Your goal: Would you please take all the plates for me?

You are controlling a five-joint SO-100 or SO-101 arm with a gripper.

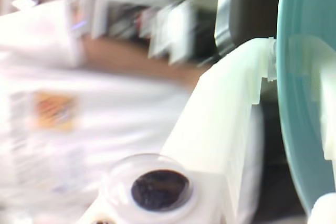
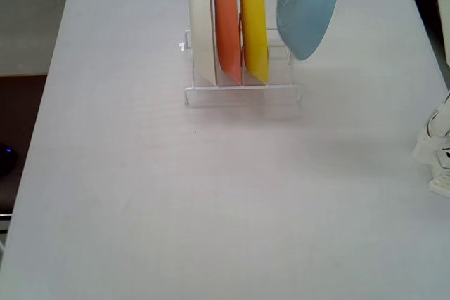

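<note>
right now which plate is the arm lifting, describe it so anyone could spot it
Find the white wire rack on the pale table in the fixed view. Three plates stand in it: cream, orange, yellow. The lifted one is the light blue plate at the right end, raised and tilted above the rack.

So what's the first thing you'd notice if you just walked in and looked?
The light blue plate stands out: in the fixed view it hangs tilted above the right end of the white wire rack, and the wrist view shows the gripper clamped on its rim. Beside it, cream-white, orange and yellow plates stand upright in the rack.
</note>
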